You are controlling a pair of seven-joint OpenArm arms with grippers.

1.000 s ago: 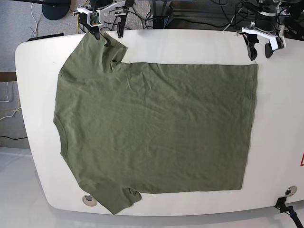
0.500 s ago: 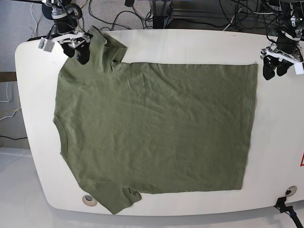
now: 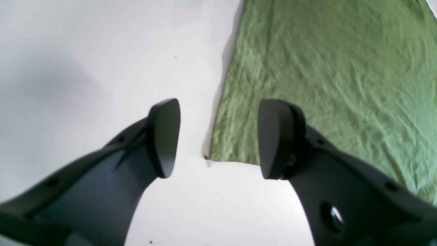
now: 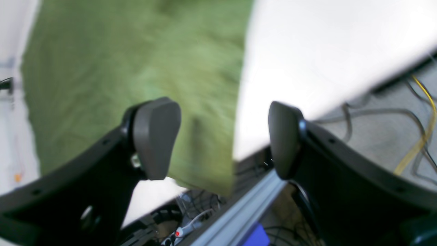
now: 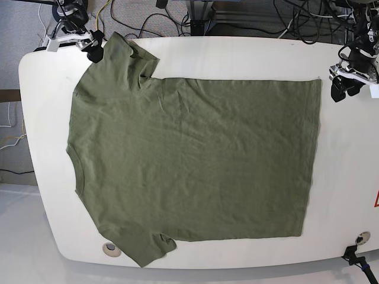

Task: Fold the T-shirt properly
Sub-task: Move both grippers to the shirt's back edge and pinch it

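Note:
The olive-green T-shirt lies spread flat on the white table, collar end to the left and hem to the right. My left gripper is open and empty, just off the hem's far corner. In the left wrist view the gripper hovers over that corner of the T-shirt. My right gripper is open and empty at the far-left table edge, beside the upper sleeve. The right wrist view is blurred and shows the gripper over the T-shirt's sleeve and the table rim.
Cables and stands lie on the floor behind the table. A round grommet sits near the front-left edge. A black clamp and a red sticker are at the right edge.
My right gripper moved left, off the sleeve, to the table's far-left edge. My left gripper moved right and towards the front, ending beside the hem corner. The T-shirt stayed put.

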